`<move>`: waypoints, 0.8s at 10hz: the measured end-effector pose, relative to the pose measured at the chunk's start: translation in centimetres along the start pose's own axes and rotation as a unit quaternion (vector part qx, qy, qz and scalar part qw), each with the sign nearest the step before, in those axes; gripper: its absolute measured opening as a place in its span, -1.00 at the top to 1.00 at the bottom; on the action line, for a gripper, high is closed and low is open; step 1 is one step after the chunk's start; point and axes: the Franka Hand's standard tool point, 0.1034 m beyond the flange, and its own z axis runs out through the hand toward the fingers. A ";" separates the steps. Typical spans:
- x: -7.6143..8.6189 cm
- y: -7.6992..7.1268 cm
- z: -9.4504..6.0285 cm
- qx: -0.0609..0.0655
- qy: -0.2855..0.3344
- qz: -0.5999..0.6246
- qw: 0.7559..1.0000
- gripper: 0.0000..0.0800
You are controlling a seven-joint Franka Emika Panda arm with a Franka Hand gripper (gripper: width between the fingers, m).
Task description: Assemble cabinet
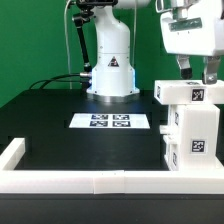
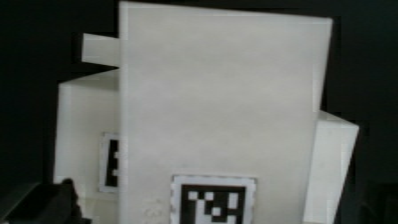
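Note:
The white cabinet (image 1: 188, 130) stands at the exterior view's right, near the front border. It is a tall box body with a smaller white piece (image 1: 180, 93) on top, and both carry black-and-white tags. My gripper (image 1: 197, 72) hangs directly over that top piece, with its two fingers spread open above it. In the wrist view a flat white panel (image 2: 222, 100) with a tag (image 2: 217, 201) fills the frame, with the box body (image 2: 89, 130) behind it. My gripper (image 2: 222, 203) is above the panel. A dark fingertip (image 2: 59, 200) stands apart from the panel's edge.
The marker board (image 1: 110, 121) lies on the black table in front of the robot base (image 1: 110, 70). A low white border frame (image 1: 90, 182) runs along the table's front and left edges. A green wall stands behind the table.

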 end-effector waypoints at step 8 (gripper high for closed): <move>-0.3 -0.8 -0.6 0.000 -0.007 -0.308 0.951 -0.99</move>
